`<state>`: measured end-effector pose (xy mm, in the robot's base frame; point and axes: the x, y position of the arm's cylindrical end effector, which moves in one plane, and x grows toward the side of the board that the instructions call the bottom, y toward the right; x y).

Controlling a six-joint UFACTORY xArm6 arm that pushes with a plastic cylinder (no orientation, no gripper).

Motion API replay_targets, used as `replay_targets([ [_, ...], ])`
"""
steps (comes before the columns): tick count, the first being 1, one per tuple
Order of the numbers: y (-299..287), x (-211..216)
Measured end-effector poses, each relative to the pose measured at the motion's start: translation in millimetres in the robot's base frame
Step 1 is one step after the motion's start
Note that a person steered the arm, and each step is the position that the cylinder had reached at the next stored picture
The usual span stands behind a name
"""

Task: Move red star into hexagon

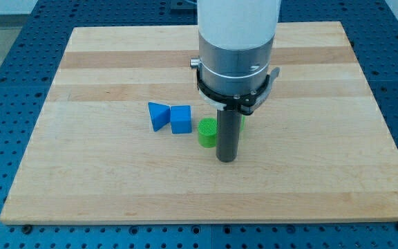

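Observation:
No red star and no red hexagon show in this view; the arm's wide body hides part of the board behind it. My tip rests on the board just below and to the right of a green round block, close to it or touching it. A sliver of another green block shows at the right edge of the rod, and its shape cannot be made out. A blue triangle-like block and a blue cube-like block sit side by side left of the green round block.
The wooden board lies on a blue perforated table. The arm's white and silver body covers the board's upper middle.

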<state>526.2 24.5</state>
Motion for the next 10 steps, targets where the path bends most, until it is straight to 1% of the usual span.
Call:
replay_targets([
  [2,-27,0],
  [3,-27,-31],
  [4,-27,-35],
  [6,-6,-3],
  [7,12,-16],
  [10,13,-52],
])
